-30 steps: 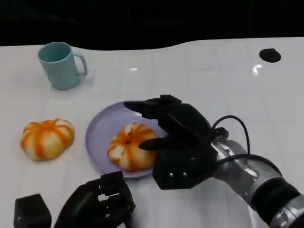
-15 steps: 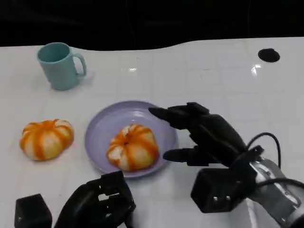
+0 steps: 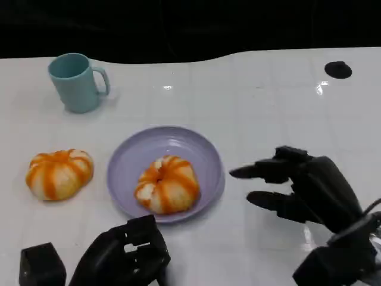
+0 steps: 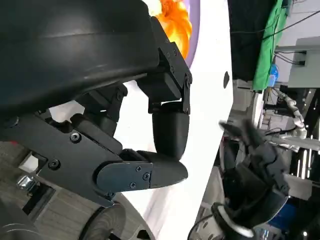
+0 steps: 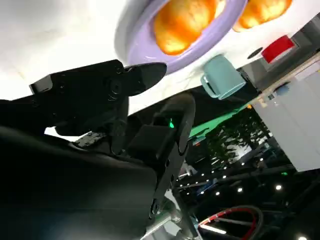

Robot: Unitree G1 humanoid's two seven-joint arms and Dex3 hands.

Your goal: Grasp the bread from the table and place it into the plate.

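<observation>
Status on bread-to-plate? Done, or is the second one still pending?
Done: one bread lies in the purple plate, touching neither hand. In hand: nothing; the right hand hangs beside the plate with fingers spread, and the left hand sits low near the table edge, fingers curled in on nothing. Left: a second bread lies on the table beside the plate, if it counts.

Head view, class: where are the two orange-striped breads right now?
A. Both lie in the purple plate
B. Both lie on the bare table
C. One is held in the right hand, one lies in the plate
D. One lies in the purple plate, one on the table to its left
D: one bread sits inside the purple plate; the other bread rests on the table left of it, while the right hand holds nothing.
</observation>
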